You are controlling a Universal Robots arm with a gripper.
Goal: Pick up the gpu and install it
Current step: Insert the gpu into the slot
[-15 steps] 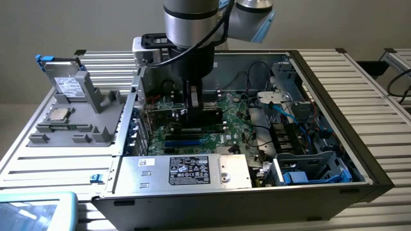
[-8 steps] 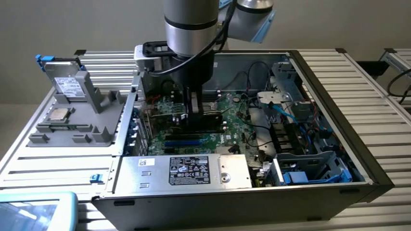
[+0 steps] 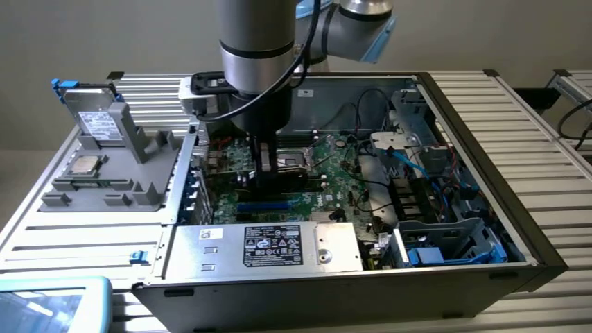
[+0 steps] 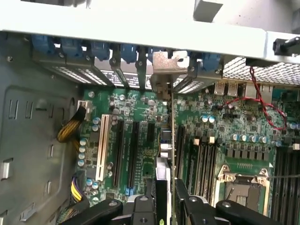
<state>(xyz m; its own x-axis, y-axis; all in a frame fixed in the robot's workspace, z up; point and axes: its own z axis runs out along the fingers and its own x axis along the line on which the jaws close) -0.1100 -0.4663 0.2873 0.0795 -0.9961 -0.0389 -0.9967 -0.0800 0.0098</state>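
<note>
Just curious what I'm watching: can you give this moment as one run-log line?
hand: closed on gpu | gpu: edge-on over motherboard slots, bracket by case wall | seated: cannot tell

Exterior view overlooks the open case (image 3: 481, 274); wrist view faces its motherboard (image 4: 140, 105) closely.

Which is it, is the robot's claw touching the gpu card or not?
Touching. The wrist view shows the gripper with a finger pressed against each side of the gpu, which stands edge-on between them.
</note>
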